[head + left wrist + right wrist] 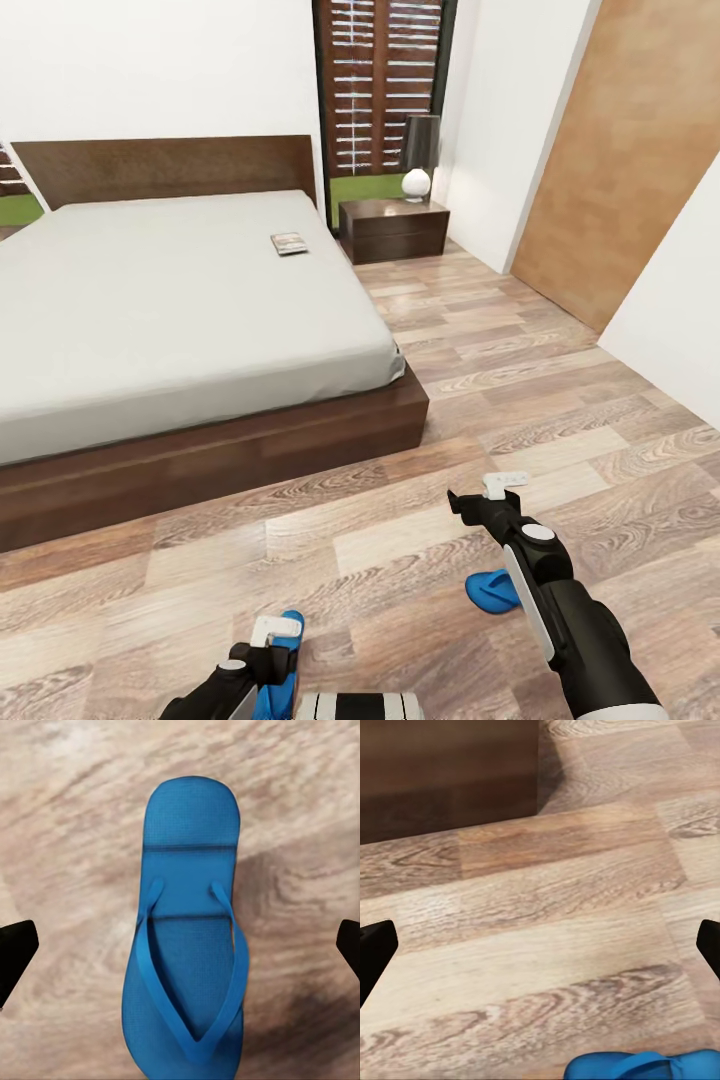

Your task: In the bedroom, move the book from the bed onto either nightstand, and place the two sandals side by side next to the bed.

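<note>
The book (289, 243) lies on the pale mattress of the bed (170, 290), near its far right edge. Just beyond it, the dark nightstand (393, 229) stands by the window. One blue sandal (285, 672) (187, 937) lies flat on the plank floor, and my left gripper (270, 648) (182, 949) hangs open straight above it, fingers wide on either side. The other sandal (492, 590) (637, 1067) rests on the floor to the right, beside my right forearm. My right gripper (487, 496) (542, 945) is open over bare planks, past that sandal and short of the bed's corner.
A lamp (418, 152) with a white base and dark shade stands on the nightstand. A light wooden door (620, 160) and white walls close the right side. The bed's dark frame (250, 450) (442, 772) runs across ahead, with wood floor between it and me.
</note>
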